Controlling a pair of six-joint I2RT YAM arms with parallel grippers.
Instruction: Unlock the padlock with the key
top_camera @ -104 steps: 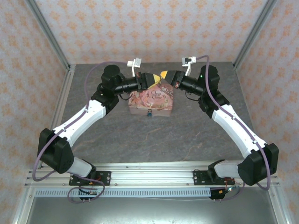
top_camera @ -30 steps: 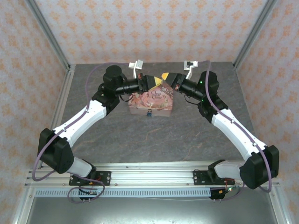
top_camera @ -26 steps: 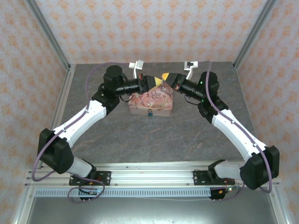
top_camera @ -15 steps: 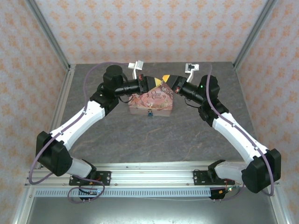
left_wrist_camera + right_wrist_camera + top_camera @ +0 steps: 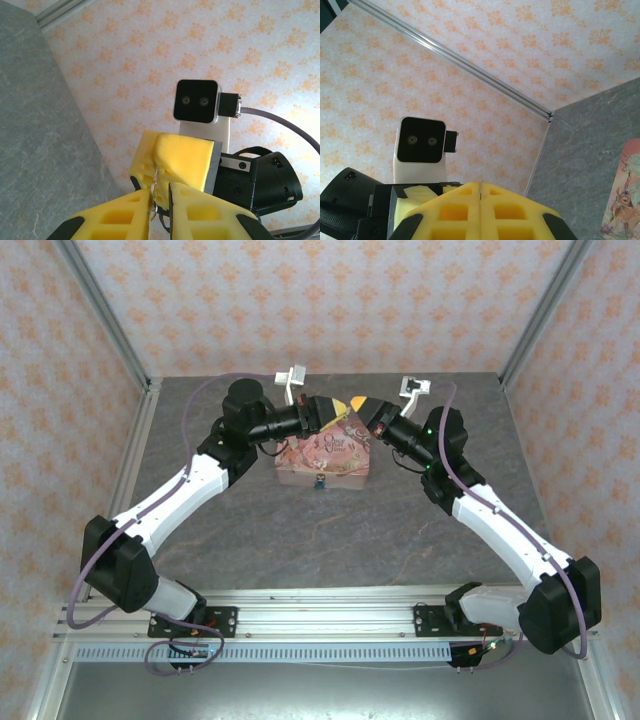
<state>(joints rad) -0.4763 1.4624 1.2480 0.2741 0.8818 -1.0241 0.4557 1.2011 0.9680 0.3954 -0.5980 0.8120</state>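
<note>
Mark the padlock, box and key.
padlock [image 5: 320, 483], top view, teal body
box [image 5: 335, 452], top view, pink lid
key [image 5: 153, 197], left wrist view, middle of the sliver

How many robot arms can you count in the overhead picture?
2. The left arm reaches from the near left toward the pink box; the right arm reaches from the near right.
</note>
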